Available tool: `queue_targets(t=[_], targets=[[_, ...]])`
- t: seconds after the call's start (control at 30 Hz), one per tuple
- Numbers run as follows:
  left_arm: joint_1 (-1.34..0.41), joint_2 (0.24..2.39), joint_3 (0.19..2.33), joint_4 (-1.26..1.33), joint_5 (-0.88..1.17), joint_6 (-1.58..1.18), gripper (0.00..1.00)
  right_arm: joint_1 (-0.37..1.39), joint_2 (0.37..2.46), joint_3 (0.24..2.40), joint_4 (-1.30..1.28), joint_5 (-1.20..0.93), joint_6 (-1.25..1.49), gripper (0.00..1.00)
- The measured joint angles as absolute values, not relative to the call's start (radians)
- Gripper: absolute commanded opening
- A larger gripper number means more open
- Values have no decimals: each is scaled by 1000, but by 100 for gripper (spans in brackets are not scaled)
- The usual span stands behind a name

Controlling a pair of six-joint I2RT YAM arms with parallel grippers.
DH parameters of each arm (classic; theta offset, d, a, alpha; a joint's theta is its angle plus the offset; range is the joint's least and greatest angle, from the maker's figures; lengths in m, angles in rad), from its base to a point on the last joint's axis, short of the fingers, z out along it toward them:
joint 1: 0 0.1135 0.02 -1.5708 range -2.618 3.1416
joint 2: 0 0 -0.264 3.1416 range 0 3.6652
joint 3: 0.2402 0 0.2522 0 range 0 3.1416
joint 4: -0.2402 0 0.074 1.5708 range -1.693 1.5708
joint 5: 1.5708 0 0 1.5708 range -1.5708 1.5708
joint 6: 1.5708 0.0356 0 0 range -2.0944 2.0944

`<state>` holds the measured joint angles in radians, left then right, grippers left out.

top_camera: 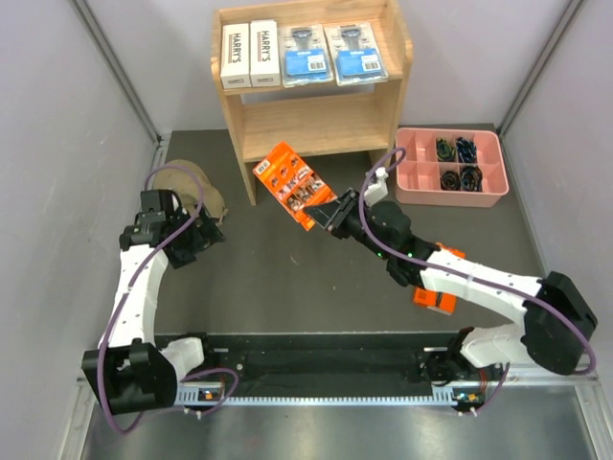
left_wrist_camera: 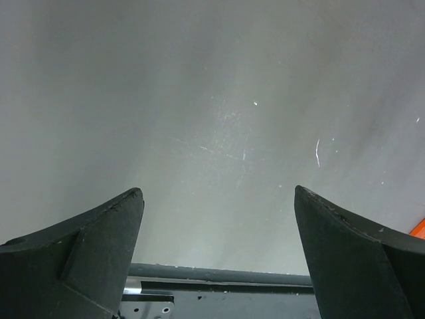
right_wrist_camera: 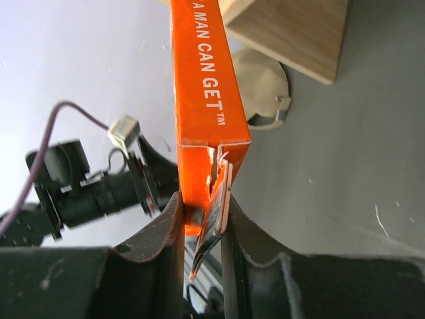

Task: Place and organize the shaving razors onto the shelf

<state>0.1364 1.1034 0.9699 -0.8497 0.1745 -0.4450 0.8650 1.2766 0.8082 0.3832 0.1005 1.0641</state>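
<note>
The light-wood shelf stands at the back. Its top tier carries two white HARRY'S boxes and two blue-labelled blister packs. My right gripper is shut on the end of an orange razor pack, held in the air just in front of the shelf's lower left leg. In the right wrist view the pack rises from between the fingers of the right gripper. A second orange pack lies on the table, half hidden under the right arm. My left gripper stands open and empty at the left.
A pink compartmented tray with small dark items sits right of the shelf. A tan cap lies left of the shelf, beside the left gripper, and also shows in the right wrist view. Grey walls close both sides.
</note>
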Motion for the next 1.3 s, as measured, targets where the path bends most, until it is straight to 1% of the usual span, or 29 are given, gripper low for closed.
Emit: queue_targets(t=[0.3, 0.43, 0.77, 0.97, 1.3], targets=[[137, 1096, 957, -836, 206, -442, 99, 822, 1460, 900, 501, 119, 1159, 0], [136, 1094, 957, -828, 224, -442, 99, 817, 1529, 980, 500, 157, 1184, 0], [136, 1069, 927, -814, 232, -442, 99, 815, 1576, 1121, 483, 307, 1213, 0], [136, 1064, 921, -812, 239, -442, 99, 811, 1707, 1273, 470, 343, 1228, 0], [136, 1032, 881, -797, 252, -442, 99, 809, 1909, 1464, 413, 384, 1295, 0]])
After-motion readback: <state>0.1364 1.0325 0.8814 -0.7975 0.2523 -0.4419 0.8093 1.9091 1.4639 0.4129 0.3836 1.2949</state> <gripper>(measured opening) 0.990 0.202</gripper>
